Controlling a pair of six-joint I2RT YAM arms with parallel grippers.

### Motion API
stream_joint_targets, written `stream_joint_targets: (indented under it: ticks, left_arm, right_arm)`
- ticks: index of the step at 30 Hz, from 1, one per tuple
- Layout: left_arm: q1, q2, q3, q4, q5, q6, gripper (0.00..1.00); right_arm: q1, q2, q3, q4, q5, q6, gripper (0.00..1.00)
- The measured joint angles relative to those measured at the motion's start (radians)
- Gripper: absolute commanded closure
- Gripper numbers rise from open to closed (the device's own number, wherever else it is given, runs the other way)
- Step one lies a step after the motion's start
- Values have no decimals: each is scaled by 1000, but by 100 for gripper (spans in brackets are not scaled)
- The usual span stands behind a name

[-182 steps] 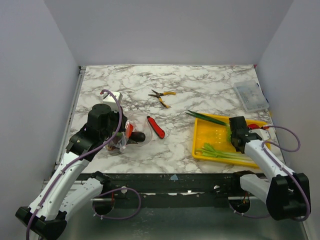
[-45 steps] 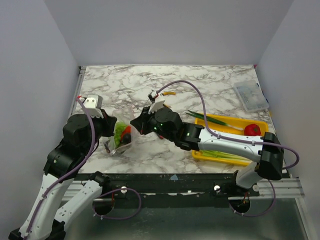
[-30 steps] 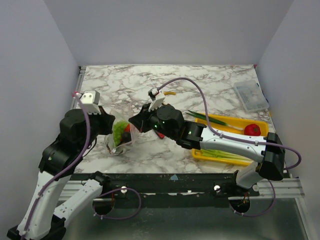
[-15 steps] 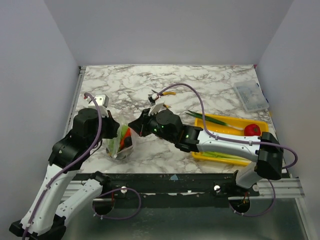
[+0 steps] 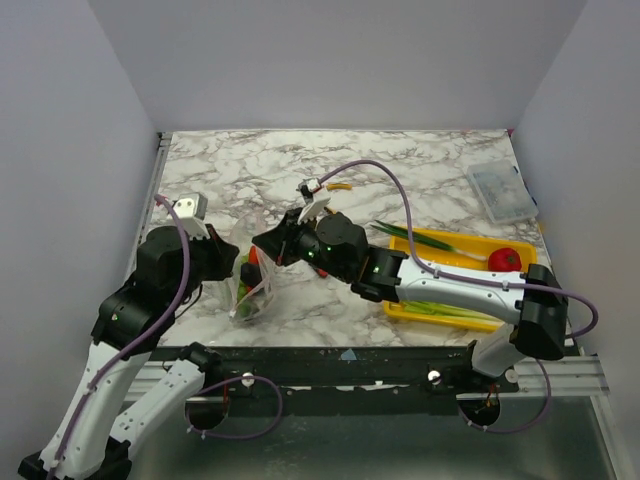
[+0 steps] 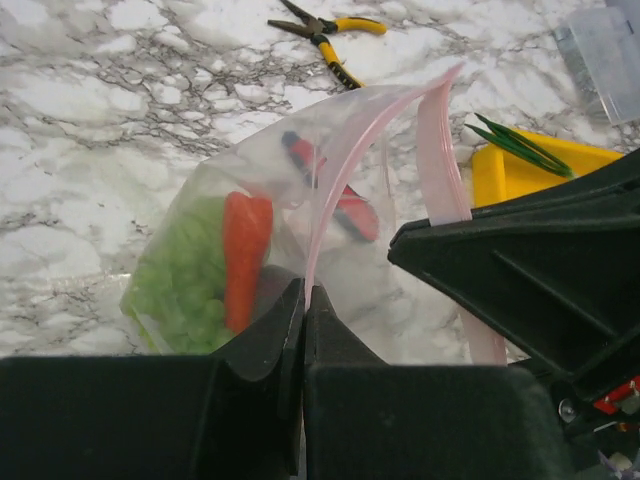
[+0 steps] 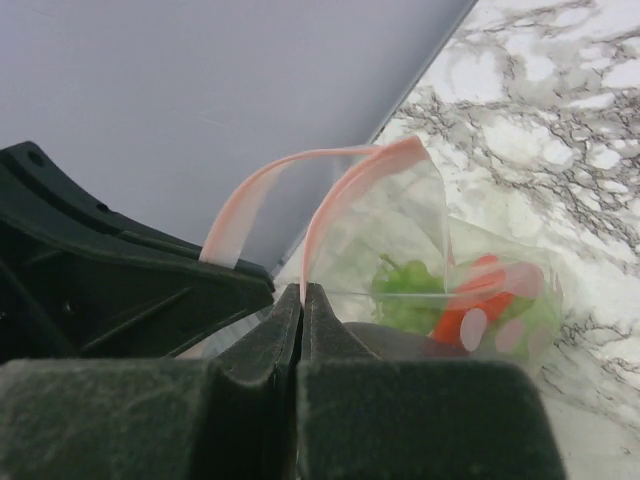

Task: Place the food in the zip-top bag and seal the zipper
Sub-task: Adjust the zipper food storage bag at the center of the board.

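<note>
Item: zip-top bag (image 5: 250, 292), held up at the near left of the tabletop (image 5: 400, 180), cabbage (image 6: 180, 275) and chilli (image 6: 245, 255) inside. My left end effector (image 6: 303, 300) and right end effector (image 7: 301, 298) each pinch one lip of the zipper (image 6: 442, 160), parting the mouth for more food. Tomato (image 5: 504, 259) waits right, in tray (image 5: 470, 246).

White arm links (image 5: 452, 291), black joints (image 5: 163, 264), matte black fingers (image 6: 150, 420) and looping purple cables (image 5: 357, 162).

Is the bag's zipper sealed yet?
Open: the zipper strips bow apart; left claw and right claw each pinch one strip.
</note>
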Motion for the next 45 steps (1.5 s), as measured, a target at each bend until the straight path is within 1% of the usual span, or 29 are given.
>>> stream_joint_targets:
  ticks: [1,4,9,10,11,13,14,16,19,22,26,29,34,38,40,41,42,45]
  left_arm:
    - [0,18,-12,-5,2,-11,100]
    - [0,54,-7,-6,3,-39,100]
    - [0,42,14,1,-12,-96,100]
    - [1,35,17,0,-21,-108,100]
    - [0,31,19,0,-31,-123,100]
    - [0,29,20,0,-49,-144,100]
    - [0,29,20,0,-59,-156,100]
    - [0,20,19,0,-89,-185,100]
    - [0,-5,12,3,-116,-207,100]
    - [0,-39,-7,-18,-126,-213,100]
    - [0,-45,-10,-9,-145,-217,100]
    - [0,-47,-10,-7,-151,-207,100]
    - [0,-63,-11,0,-134,-138,100]
    - [0,-64,-11,13,-39,-31,100]
    - [0,-54,-8,16,20,12,100]
    - [0,-51,-8,17,39,29,100]
    - [0,-35,-6,19,86,58,100]
    - [0,-8,-6,24,169,109,100]
  right_arm:
    - [0,5,0,-6,5,-2,97]
    - [0,20,21,-31,14,-18,85]
    - [0,61,143,-112,17,-52,60]
    - [0,72,178,-138,16,-58,54]
    - [0,81,212,-169,16,-57,46]
    - [2,90,266,-225,10,-56,36]
    - [6,90,279,-243,7,-56,32]
    - [25,88,295,-277,13,-57,27]
    - [87,87,296,-335,60,-73,23]
    - [156,76,296,-375,168,-87,21]
    - [261,35,296,-471,291,-108,20]
    - [316,6,295,-526,344,-119,19]
    - [319,-64,249,-561,394,-146,12]
    - [303,-145,167,-555,447,-167,17]
    - [278,-190,126,-538,416,-210,18]
    - [257,-211,110,-523,379,-246,18]
    - [225,-233,94,-505,335,-287,17]
    - [64,-295,61,-473,111,-414,13]
